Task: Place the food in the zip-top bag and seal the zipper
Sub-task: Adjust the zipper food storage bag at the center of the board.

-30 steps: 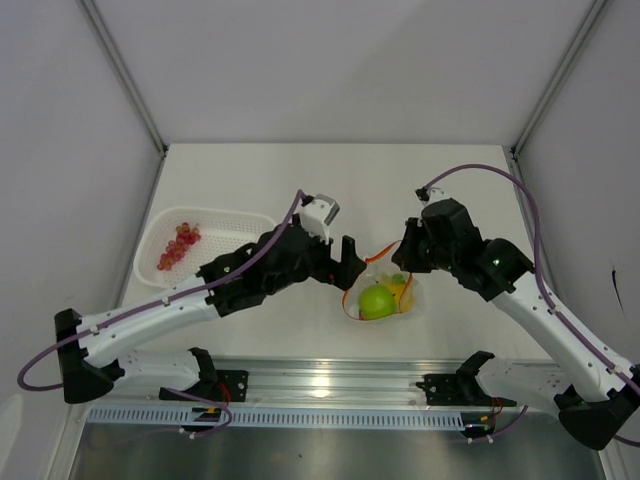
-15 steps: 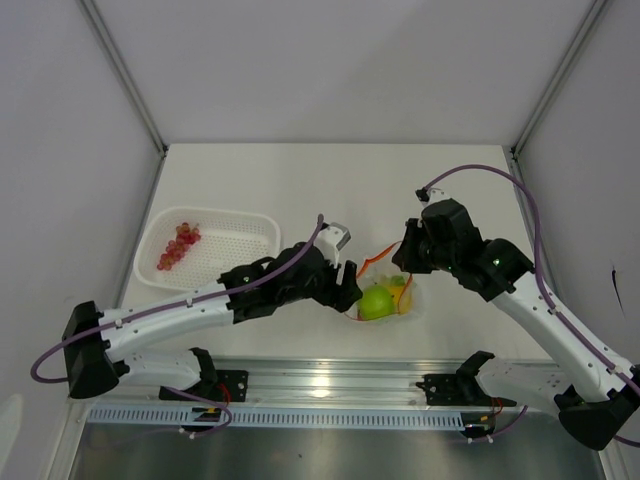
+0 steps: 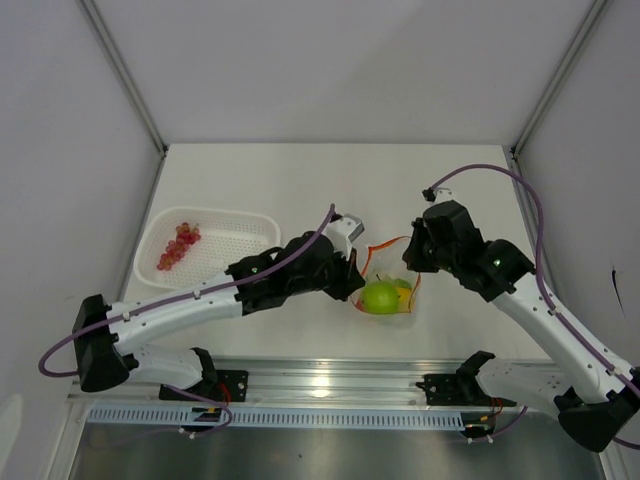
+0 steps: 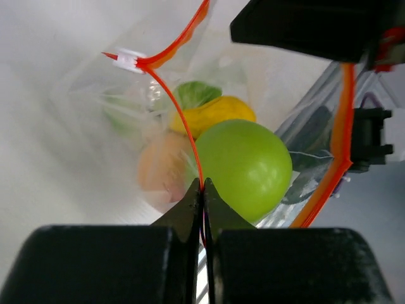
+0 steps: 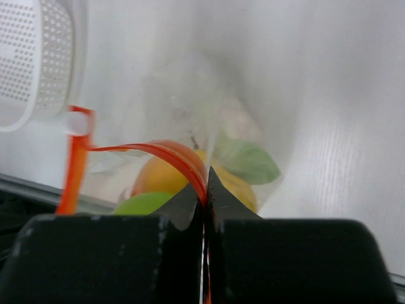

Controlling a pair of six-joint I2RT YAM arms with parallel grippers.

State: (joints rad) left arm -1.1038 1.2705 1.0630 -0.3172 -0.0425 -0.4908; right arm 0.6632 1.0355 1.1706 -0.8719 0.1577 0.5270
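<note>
**Operator:** What lies on the table, from the left edge across?

**Technician:** At the left edge you find the white basket (image 3: 250, 222). The bunch of grapes (image 3: 178, 247) lies in its left end. The zip-top bag (image 3: 408, 300) sits near the near edge, a little right of centre, with its mouth spread. Inside it you see the green apple (image 4: 243, 168), the yellow piece (image 4: 212, 114) and the round orange (image 4: 161, 171), all touching.

**Operator:** And the grippers?

**Technician:** The left gripper (image 4: 202, 190) is clamped on the zipper (image 4: 180, 117) at the left lip of the bag, its jaws pressed together with the red-orange strip pinched between them. The right gripper (image 5: 204, 190) is closed in the same way on the strip at the right lip. You can see the white slider tab (image 4: 130, 60) at one end of the mouth, where the two lips meet.
</note>
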